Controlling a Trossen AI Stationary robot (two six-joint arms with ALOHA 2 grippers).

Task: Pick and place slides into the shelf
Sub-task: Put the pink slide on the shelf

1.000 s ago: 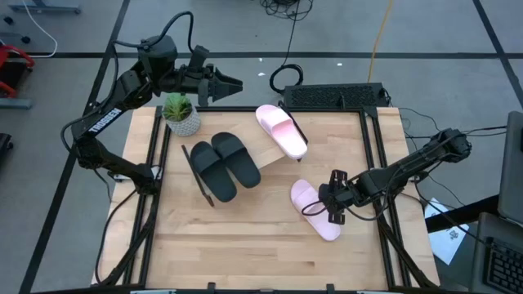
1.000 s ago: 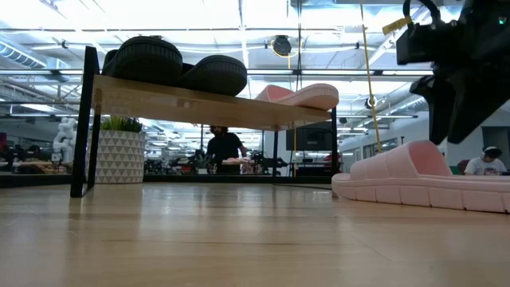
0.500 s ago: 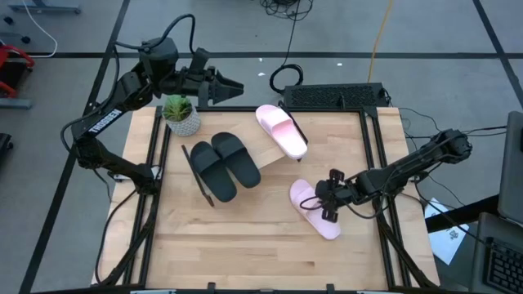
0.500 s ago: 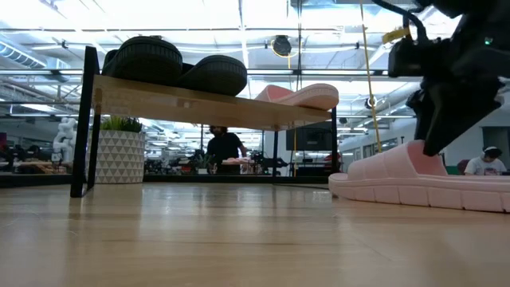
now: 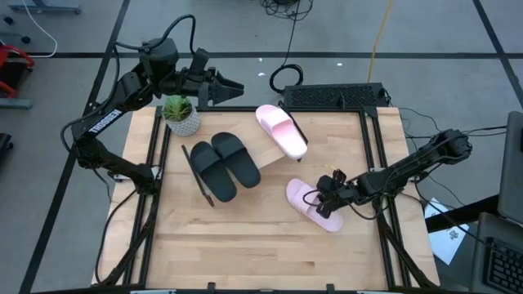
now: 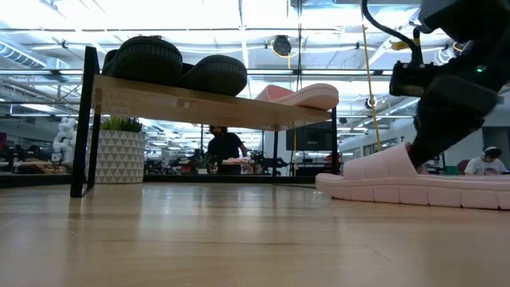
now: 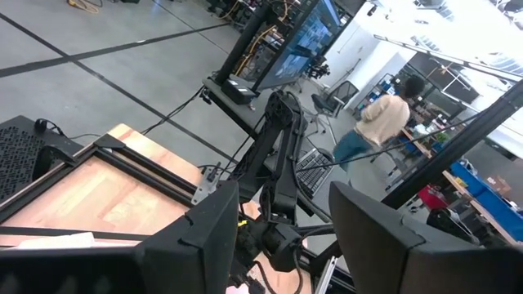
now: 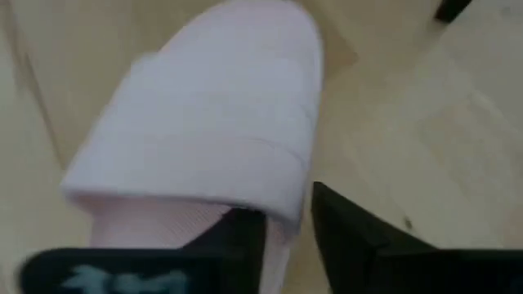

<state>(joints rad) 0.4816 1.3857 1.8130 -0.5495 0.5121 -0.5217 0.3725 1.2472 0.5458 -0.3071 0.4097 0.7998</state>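
Observation:
The shelf [image 5: 263, 149] stands slantwise on the table's far half and also shows in the low view [image 6: 199, 108]. On it lie the black pair of slides [image 5: 225, 166] and one pale pink slide [image 5: 282, 131]. The other pink slide [image 5: 304, 204] lies on the table at the near right, sole down [image 6: 382, 182]. My right gripper [image 5: 327, 196] is closing on its strap. My left gripper [image 5: 233, 84] hangs open and empty in the air over the table's far left edge. My right gripper has the pink slide's strap by its open edge [image 8: 278, 204], one finger [image 8: 241, 245] under the strap and one finger [image 8: 351, 237] outside it. The fingers come slanting down from the table's right side [image 6: 426, 139]. The slide's sole rests on the table.
A potted plant [image 5: 181, 114] in a white patterned pot stands at the far left beside the shelf. A black keyboard-like unit [image 5: 335, 95] lies past the far edge. Black frame rails [image 5: 377, 163] run along the table's sides. A person [image 6: 225, 147] shows in the room behind.
My right gripper has gone down and a little toward the table's left edge onto the pink slide's strap. The slide has slid along the table toward the left and turned somewhat, its sole staying on the table.

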